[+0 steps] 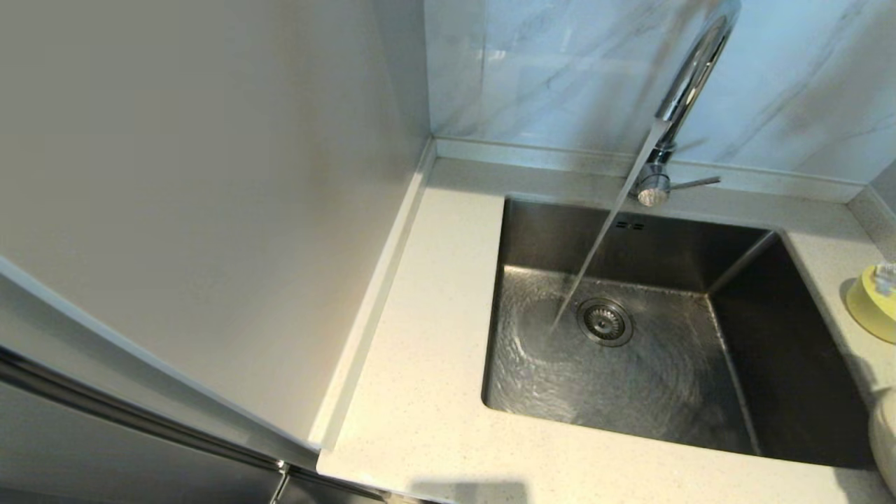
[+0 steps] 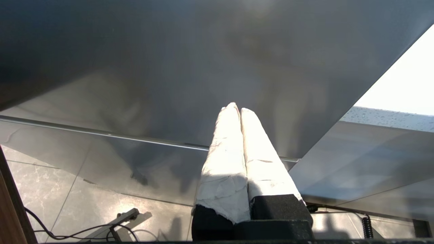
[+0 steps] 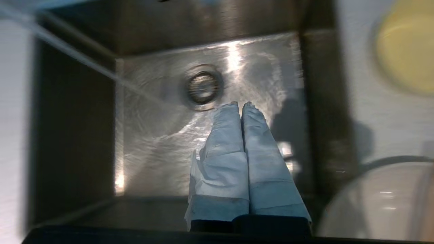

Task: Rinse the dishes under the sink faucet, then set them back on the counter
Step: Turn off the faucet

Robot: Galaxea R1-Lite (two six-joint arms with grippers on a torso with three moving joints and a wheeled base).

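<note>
- Running from the faucet [image 1: 689, 77], water strikes the sink [image 1: 560, 231] floor just beside the drain strainer [image 1: 605, 322].
- Right gripper [image 3: 239, 105] hangs over the sink, jaws pressed together, holding nothing.
- Bowl [image 1: 871, 302] and plate [image 3: 379, 200] sit on the bench [image 1: 427, 364] beside the sink.
- Left gripper [image 2: 236, 109] is parked away from the sink, jaws together.
- No writing is readable.

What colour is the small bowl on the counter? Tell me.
Pale yellow; the bowl shows best in the head view, right of the sink.
</note>
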